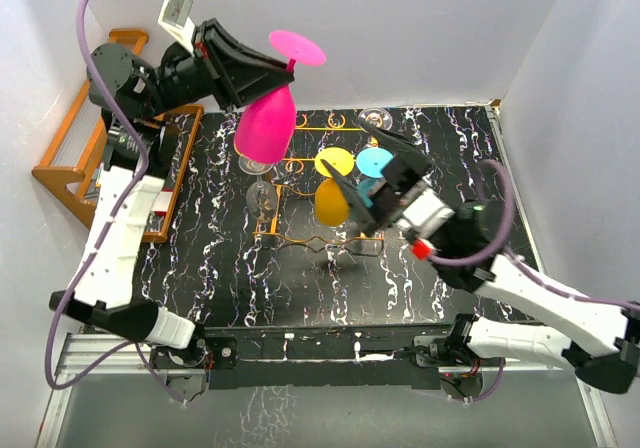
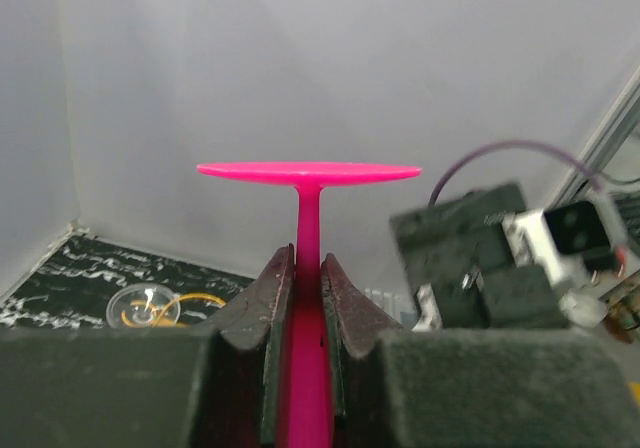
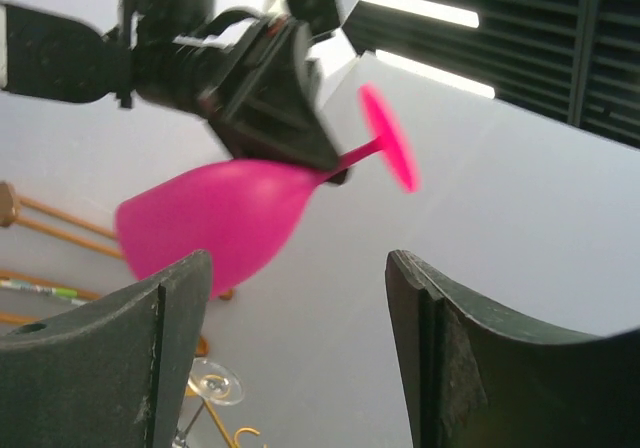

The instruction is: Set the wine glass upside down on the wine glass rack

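The left arm [image 1: 115,233] and right arm [image 1: 550,298] wear white shells over black joints, with black bases [image 1: 180,333] at 6 o'clock. A lilac cable [image 1: 82,13] loops off the left arm toward 11 o'clock. A second cable [image 1: 513,208] arcs at 3 o'clock. The left tool [image 2: 308,268] is black and wedge-shaped (a white bracket [image 1: 178,3] sits behind it). The right tool [image 3: 295,298] has matte black fingers and a red tab [image 1: 422,250] behind.

Bright, even light from above: you see only soft shadows on the table [image 1: 250,278]. In the right wrist view, strip lights [image 3: 415,10] glare at upper right; the wine glass [image 3: 215,218] is slightly blurred.
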Controlling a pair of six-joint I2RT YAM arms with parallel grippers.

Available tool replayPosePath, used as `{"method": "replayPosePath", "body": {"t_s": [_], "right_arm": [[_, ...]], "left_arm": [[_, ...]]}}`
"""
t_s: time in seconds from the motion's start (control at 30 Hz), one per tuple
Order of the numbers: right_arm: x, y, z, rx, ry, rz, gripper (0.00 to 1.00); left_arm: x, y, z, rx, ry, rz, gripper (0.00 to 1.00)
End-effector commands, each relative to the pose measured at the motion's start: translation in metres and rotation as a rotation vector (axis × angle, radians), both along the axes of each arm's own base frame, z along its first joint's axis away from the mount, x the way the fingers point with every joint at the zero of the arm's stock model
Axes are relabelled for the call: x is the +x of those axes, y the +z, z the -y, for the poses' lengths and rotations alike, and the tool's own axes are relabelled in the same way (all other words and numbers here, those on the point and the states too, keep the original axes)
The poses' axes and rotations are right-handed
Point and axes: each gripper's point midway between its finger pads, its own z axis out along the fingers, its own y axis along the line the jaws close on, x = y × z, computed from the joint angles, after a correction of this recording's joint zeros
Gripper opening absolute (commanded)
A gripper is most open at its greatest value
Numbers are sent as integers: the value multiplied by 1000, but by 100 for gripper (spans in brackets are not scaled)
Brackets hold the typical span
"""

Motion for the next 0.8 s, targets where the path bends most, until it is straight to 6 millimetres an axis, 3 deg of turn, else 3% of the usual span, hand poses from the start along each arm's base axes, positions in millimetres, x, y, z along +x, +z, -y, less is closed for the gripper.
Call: {"method": "replayPosePath", "body": {"t_s": [0.0, 0.23, 0.43, 0.6, 0.77], "right_arm": [[-30, 11, 28, -50, 81, -72, 73], [-36, 24, 71, 67, 32, -118, 73], [-35, 17, 79, 118, 36, -147, 73], [-39, 11, 84, 172, 75, -174, 72], [-44, 14, 93, 217, 107, -198, 71]], "left_arm": [[-38, -13, -18, 111, 74, 201, 0], [-58, -69, -33, 222, 188, 297, 0], [-87, -120, -48, 252, 225, 342, 0], [-99, -142, -56, 161, 277, 404, 0], [-89, -160, -57, 127, 325, 448, 0]]}}
